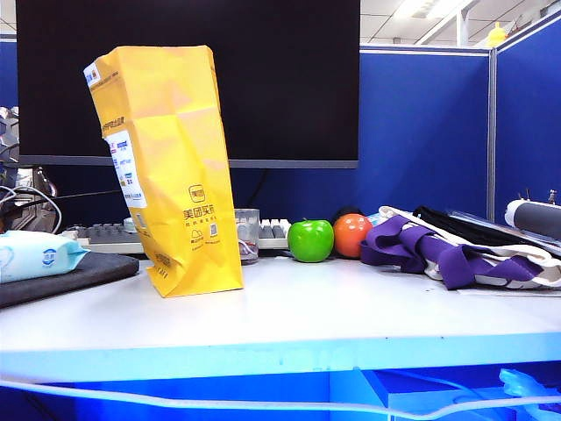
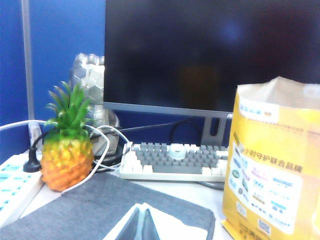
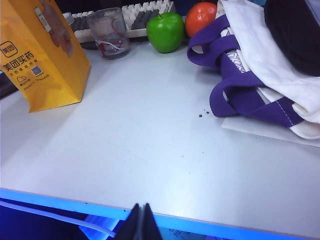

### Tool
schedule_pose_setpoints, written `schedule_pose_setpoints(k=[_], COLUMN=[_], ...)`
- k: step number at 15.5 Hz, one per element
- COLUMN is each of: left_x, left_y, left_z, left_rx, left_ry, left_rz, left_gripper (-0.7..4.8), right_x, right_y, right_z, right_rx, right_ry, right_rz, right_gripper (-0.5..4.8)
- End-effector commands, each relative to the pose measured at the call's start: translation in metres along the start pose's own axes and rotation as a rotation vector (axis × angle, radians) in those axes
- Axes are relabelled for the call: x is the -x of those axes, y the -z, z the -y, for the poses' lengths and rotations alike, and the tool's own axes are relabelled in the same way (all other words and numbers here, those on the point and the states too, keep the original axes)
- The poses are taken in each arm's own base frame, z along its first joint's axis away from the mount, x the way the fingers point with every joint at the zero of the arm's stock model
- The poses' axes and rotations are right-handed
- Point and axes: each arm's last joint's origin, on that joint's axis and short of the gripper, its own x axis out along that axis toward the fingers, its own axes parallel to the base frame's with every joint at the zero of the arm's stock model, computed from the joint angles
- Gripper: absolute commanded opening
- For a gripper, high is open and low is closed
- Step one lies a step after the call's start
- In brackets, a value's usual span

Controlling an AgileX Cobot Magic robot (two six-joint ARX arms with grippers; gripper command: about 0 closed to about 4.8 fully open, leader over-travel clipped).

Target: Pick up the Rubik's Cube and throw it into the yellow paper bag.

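On my white counter (image 1: 351, 307), before the dark monitor (image 1: 263, 79), the yellow paper bag (image 1: 171, 167) stands upright. I can't see the Rubik's Cube anywhere. Left end effector (image 2: 141, 225) sits clenched over a grey pad (image 2: 100, 205); right end effector (image 3: 141, 222) is clenched, empty, at the counter's edge.

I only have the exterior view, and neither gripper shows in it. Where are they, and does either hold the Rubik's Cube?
Observer: The right gripper is shut on nothing, above the near edge of the table.
Operator: And the left?
Observer: The left gripper is shut too and empty, over the grey pad, facing the keyboard.
Operator: Any cube on that side?
Observer: None in any view. Its wrist view shows a pineapple beside the pad, and the inside of the yellow paper bag is hidden.
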Motion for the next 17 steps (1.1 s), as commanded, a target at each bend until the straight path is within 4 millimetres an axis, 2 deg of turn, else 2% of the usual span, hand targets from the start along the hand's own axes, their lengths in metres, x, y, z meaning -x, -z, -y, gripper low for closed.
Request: schedule_pose_setpoints(k=[1, 2, 17], left_x=[-0.0003, -0.0001, 0.0001], left_y=[0.0081, 0.0118, 0.0142], left_z=[-0.0009, -0.0012, -0.0013], left_rx=[0.082, 0.161, 0.166], left_ry=[-0.010, -0.015, -0.018], left_rz=[-0.026, -0.063, -0.088], left_gripper=[-0.03, -0.02, -0.02], right_x=[0.0004, 0.0004, 0.0004], right_y=[-0.0005, -0.0005, -0.0005], right_z=[-0.0001, -0.0001, -0.0001], right_rx=[-0.004, -0.004, -0.004], right_ry=[0.000, 0.000, 0.001], right_rz=[-0.002, -0.003, -0.003], right_gripper=[-0.01, -0.01, -0.01])
